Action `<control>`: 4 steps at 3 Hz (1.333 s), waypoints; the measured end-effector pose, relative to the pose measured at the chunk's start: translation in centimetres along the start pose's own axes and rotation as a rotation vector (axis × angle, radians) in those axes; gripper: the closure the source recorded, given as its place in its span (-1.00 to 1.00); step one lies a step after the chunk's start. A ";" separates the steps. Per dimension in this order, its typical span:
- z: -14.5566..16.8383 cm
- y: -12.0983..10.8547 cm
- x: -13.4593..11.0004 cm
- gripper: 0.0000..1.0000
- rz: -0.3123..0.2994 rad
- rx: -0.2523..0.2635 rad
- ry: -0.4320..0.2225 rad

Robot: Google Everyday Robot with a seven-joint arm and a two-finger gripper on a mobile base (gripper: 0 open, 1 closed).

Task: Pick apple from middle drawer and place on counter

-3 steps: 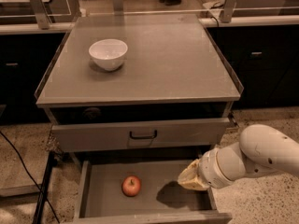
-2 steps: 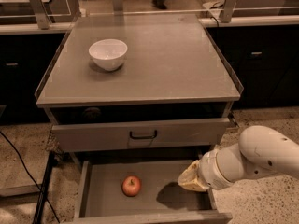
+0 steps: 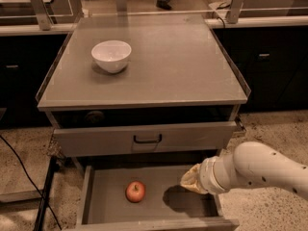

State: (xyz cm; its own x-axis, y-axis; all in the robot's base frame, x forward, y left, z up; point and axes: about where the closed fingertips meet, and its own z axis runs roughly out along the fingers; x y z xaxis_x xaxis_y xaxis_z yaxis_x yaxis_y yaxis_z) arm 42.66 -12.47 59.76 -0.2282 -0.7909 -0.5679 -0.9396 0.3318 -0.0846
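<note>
Mira: Hardly anything has moved since a second ago. The gripper (image 3: 191, 181) hangs over the right part of the open drawer (image 3: 110, 207) as it did, and the apple (image 3: 135, 191) lies where it lay, on the drawer's floor, left of centre.

Tom: Are they touching?

Mira: No, they are clearly apart, with bare drawer floor between them. The gripper carries nothing that I can see. Whether it is open or closed I cannot tell.

Tom: How will the apple handle?

Mira: Light, firm, smooth-skinned and round, I judge. It may roll or slip, and a hard squeeze could bruise it. It is best gripped from above across its widest part, then lifted to the counter (image 3: 173, 66) above the drawer.
</note>
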 end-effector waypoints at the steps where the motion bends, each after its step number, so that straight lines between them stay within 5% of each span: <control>1: 2.4 -2.4 -0.1 1.00 -0.053 0.071 -0.030; 2: 7.2 -4.9 0.1 1.00 -0.076 0.071 -0.070; 3: 11.4 -5.5 0.3 1.00 -0.063 0.019 -0.087; 4: 15.8 -3.7 0.8 1.00 -0.026 -0.095 -0.105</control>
State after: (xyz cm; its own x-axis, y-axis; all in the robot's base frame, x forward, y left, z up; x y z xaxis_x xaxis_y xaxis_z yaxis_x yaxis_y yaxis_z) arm 50.02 -6.21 46.65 -0.1806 -0.7387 -0.6494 -0.9659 0.2579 -0.0248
